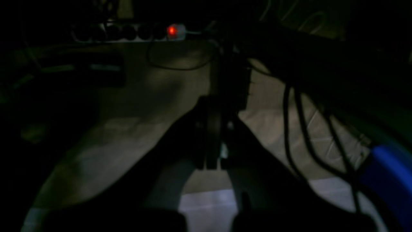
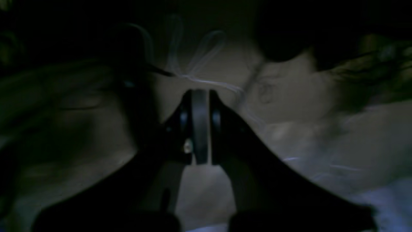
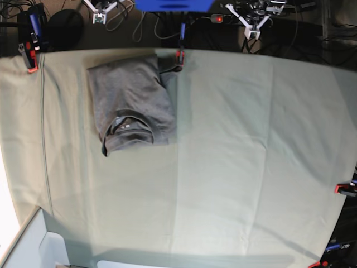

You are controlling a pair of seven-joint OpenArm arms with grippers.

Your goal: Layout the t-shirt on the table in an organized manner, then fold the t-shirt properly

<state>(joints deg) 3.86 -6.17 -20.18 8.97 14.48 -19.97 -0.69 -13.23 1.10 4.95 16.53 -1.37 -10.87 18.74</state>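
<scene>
The grey t-shirt (image 3: pixel 131 95) lies folded into a compact rectangle on the pale green table (image 3: pixel 251 145), near its far left part. The collar with its small label (image 3: pixel 131 124) faces the near side. Neither arm is over the table; both sit past the far edge, the left arm (image 3: pixel 254 19) on the right and the right arm (image 3: pixel 100 11) on the left. In the dark left wrist view my left gripper (image 1: pixel 212 106) is shut with nothing in it. My right gripper (image 2: pixel 200 93) is likewise shut and holds nothing. The shirt appears in neither wrist view.
Red-orange clamps grip the cloth at the far edge (image 3: pixel 180 56), the far left corner (image 3: pixel 30 58) and the right edge (image 3: pixel 346 190). A white box (image 3: pixel 33 245) stands at the near left corner. A power strip with a red light (image 1: pixel 172 31) and loose cables (image 1: pixel 299 135) lie below the left gripper.
</scene>
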